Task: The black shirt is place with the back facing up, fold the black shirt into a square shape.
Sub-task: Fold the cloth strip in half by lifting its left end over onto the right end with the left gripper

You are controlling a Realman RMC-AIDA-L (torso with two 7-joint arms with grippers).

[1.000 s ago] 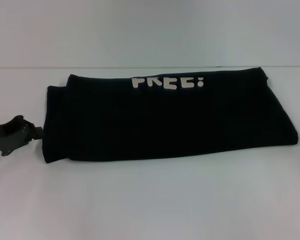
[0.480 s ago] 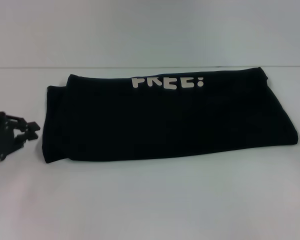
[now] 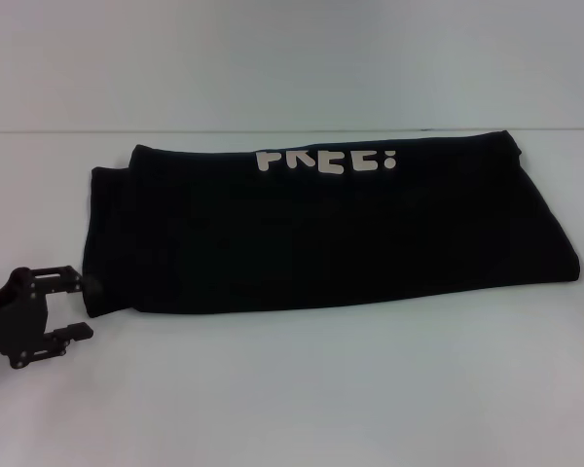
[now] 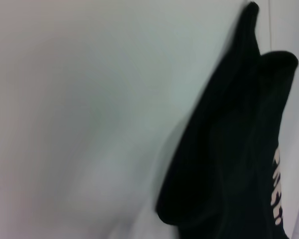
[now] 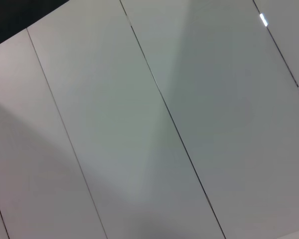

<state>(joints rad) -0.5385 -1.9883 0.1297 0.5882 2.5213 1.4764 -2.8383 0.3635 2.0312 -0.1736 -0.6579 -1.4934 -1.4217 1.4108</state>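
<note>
Already folded into a long band, the large, soft black fabric shirt (image 3: 321,229) with cream block lettering (image 3: 326,161) along its far edge lies flat across the white table (image 3: 292,399). It looks light and limp, likely to sag and slide on itself, so its layered left end seems the sensible hold. The black left gripper (image 3: 73,304) sits low at the near-left corner, jaws apart, one finger (image 3: 58,277) touching the hem. No right gripper shows.
</note>
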